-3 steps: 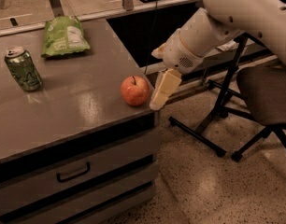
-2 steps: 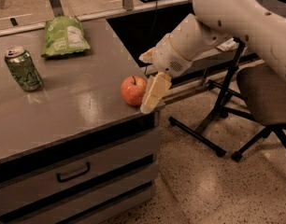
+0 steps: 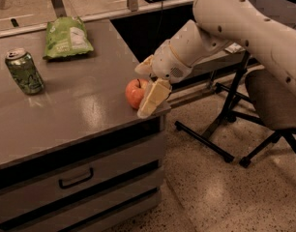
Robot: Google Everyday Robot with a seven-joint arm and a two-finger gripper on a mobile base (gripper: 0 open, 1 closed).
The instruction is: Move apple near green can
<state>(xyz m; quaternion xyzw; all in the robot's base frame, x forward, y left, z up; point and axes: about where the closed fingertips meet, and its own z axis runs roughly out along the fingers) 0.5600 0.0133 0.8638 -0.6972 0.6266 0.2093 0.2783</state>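
We are easing our open hand [image 3: 144,91] around the apple [image 3: 133,94]. The can [image 3: 23,72] is waiting at nine o'clock.

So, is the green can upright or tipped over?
Upright: the can stands on its base, silver top up. The gripper is at the apple.
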